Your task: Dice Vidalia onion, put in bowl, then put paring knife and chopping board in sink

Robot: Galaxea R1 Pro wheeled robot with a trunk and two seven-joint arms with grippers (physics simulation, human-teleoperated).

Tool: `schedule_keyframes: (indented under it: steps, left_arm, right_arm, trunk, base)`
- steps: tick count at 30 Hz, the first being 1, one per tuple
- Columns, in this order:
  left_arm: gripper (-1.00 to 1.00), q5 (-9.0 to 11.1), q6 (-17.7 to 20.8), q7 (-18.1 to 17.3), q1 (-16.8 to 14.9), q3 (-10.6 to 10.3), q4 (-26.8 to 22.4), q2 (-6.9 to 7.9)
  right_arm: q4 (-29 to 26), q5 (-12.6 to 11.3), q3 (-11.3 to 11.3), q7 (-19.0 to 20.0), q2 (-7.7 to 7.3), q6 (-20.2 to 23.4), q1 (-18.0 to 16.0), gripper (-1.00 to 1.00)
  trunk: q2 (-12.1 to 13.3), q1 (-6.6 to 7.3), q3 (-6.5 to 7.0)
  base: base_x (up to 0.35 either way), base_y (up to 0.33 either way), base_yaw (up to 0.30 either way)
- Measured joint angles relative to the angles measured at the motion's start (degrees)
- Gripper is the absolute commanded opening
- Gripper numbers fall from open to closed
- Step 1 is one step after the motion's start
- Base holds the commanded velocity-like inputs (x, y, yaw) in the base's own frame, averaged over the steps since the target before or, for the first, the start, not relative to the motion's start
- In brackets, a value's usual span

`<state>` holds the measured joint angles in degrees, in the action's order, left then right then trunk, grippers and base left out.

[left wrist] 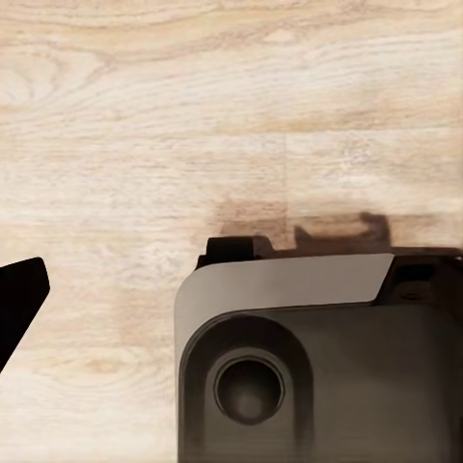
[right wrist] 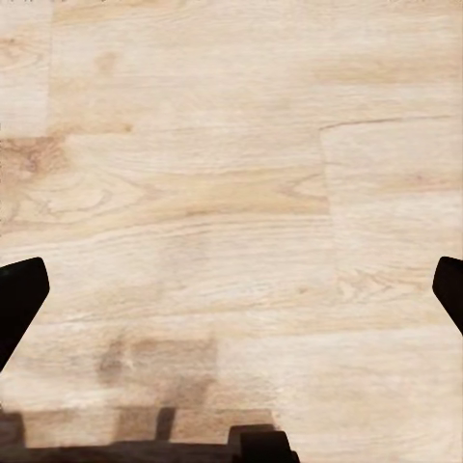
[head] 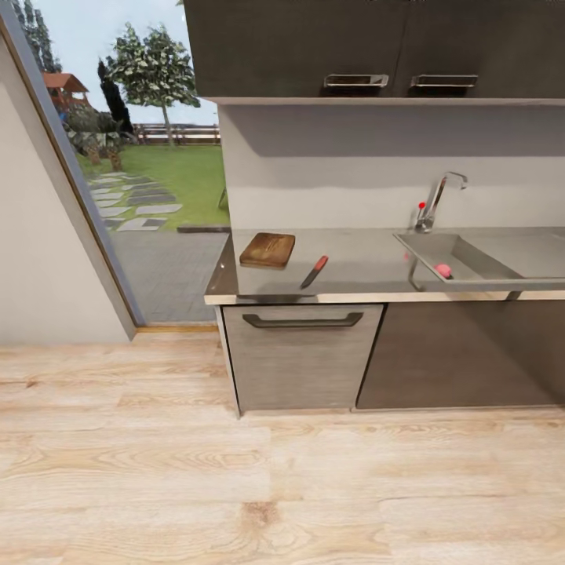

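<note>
The dark brown chopping board [head: 268, 249] lies at the left end of the grey countertop [head: 361, 263]. Just right of it lies the paring knife [head: 315, 271], its orange-red handle pointing away from me. Further right, the small pinkish Vidalia onion [head: 443, 270] rests in the steel sink [head: 490, 255], near the basin's front left corner. The bowl is out of view. In the right wrist view, my right gripper [right wrist: 231, 299] is open over the wood floor, holding nothing. My left gripper [left wrist: 231, 294] also hangs over the floor, with one dark fingertip [left wrist: 19, 294] at the frame's edge.
A chrome tap [head: 436, 200] with a red knob stands behind the sink. Dark upper cabinets [head: 353, 47] hang over the counter; a drawer with a handle [head: 302, 320] is below it. A large window [head: 133, 157] is at the left. Light wood floor [head: 275, 486] lies between me and the counter.
</note>
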<state>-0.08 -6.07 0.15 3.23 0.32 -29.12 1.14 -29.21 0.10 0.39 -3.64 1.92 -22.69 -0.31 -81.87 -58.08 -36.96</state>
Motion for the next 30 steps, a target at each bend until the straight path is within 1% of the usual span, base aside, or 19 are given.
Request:
schedule_keyframes:
  steps: [30]
  left_arm:
    - [1.00, 0.00, 0.00, 0.01, 0.00, 0.00, 0.03, 0.00]
  right_arm:
    - [0.00, 0.05, 0.00, 0.00, 0.09, 0.00, 0.02, 1.00]
  trunk:
    - [12.04, 6.59, 5.39]
  base:
    - [0.000, 0.000, 0.000]
